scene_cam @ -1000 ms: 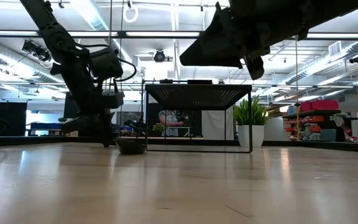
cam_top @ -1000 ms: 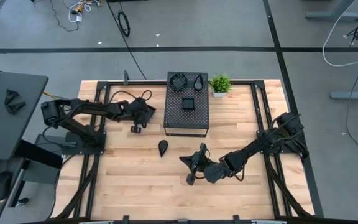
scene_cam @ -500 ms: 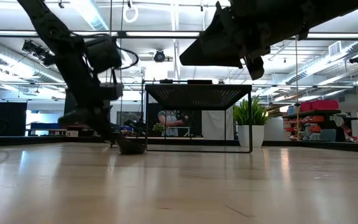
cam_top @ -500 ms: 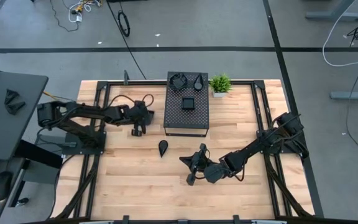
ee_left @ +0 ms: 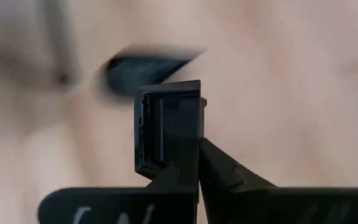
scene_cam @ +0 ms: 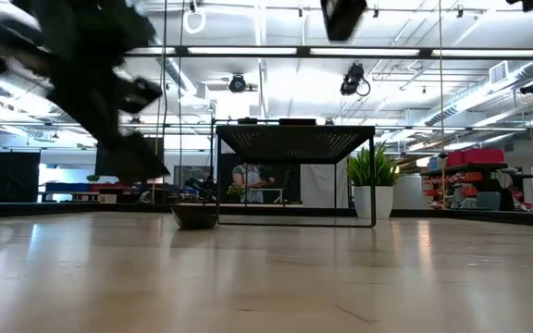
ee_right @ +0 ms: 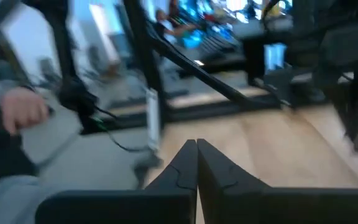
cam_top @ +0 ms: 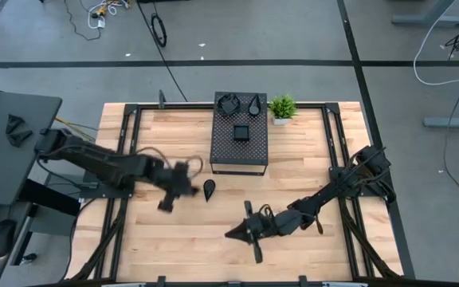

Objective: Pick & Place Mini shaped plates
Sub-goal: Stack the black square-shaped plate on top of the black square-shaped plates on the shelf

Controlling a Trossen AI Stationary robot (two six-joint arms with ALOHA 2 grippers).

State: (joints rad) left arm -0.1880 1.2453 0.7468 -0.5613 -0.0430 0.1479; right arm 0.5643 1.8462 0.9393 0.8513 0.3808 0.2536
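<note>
A black teardrop mini plate (cam_top: 209, 189) lies flat on the wooden table, in front of the black perforated box (cam_top: 240, 147); the low view shows the plate (scene_cam: 195, 218) too. Three more mini plates (cam_top: 241, 133) sit on top of the box. My left gripper (cam_top: 168, 201) is just left of the teardrop plate. It is shut on a square mini plate (ee_left: 166, 124). My right gripper (cam_top: 233, 233) is over the near middle of the table, pointing left. It (ee_right: 196, 144) is shut with nothing between its fingers. My left gripper pinches the square plate by one edge of its rim (ee_left: 191, 134) between its two fingers. The plate stands on edge beyond the fingertips, its hollow side turned sideways. In the low view the gripper (scene_cam: 128, 153) is above the tabletop, so the plate is lifted clear.
A small green potted plant (cam_top: 282, 108) stands to the right of the box at the far edge. Bare wood lies on both sides of the box and along the near edge. A person's hand (ee_right: 20, 112) shows beyond the table in the right wrist view.
My left gripper has shut and swung from beside the box's left side toward the near edge, ending just left of the teardrop plate. My right gripper has moved toward the near edge and turned. In the low view it has left most of the picture's top.
</note>
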